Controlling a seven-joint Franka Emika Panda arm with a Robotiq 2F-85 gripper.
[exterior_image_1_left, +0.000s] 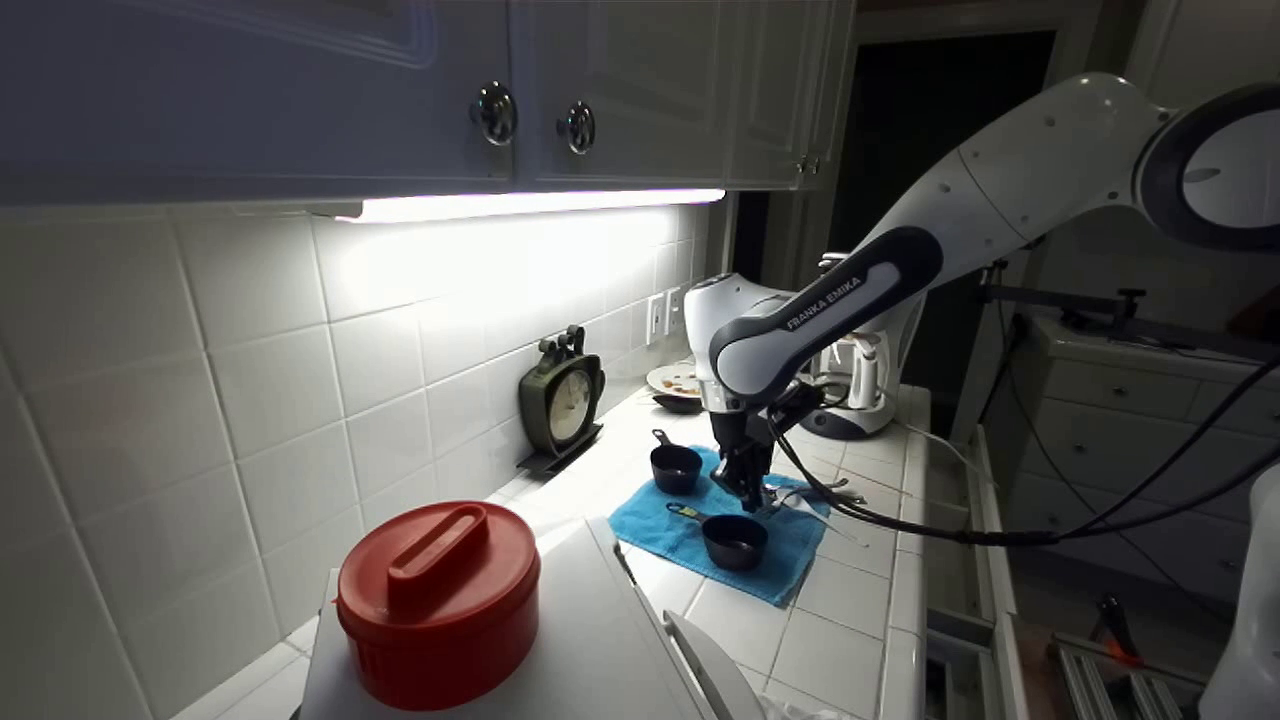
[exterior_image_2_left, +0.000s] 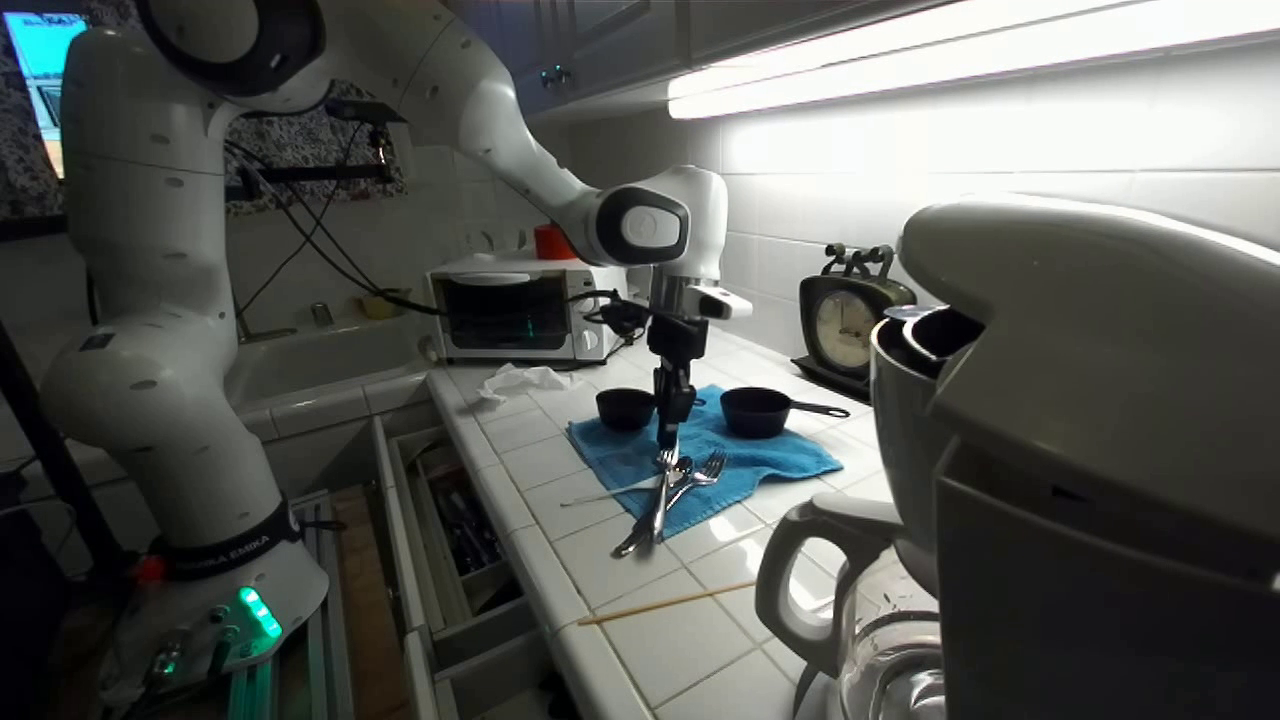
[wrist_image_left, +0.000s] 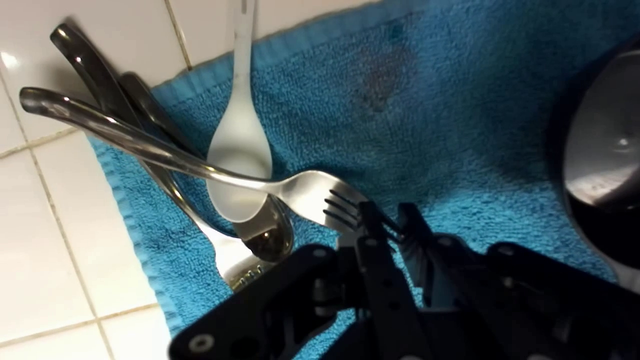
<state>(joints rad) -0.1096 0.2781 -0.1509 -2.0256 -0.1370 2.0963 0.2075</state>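
My gripper (wrist_image_left: 390, 220) points down over a blue towel (wrist_image_left: 320, 100), its fingers partly open with a narrow gap. It also shows in both exterior views (exterior_image_1_left: 750, 500) (exterior_image_2_left: 668, 435). A metal fork (wrist_image_left: 307, 192) is held by its tines between the fingertips. The fork rests across a white spoon (wrist_image_left: 242, 142). A metal spoon (wrist_image_left: 267, 232) and another fork (wrist_image_left: 230, 255) lie beneath. Two small black pans stand on the towel, one nearer the sink side (exterior_image_2_left: 626, 410) and one nearer the wall (exterior_image_2_left: 757, 412).
A wooden stick (exterior_image_2_left: 670, 603) lies on the tiled counter. A white appliance with a jug (exterior_image_2_left: 1090, 480), an old scale (exterior_image_2_left: 850, 320) and a toaster oven (exterior_image_2_left: 510, 315) stand around. A red container (exterior_image_1_left: 437, 610) sits on the oven. A drawer (exterior_image_2_left: 400, 510) is open.
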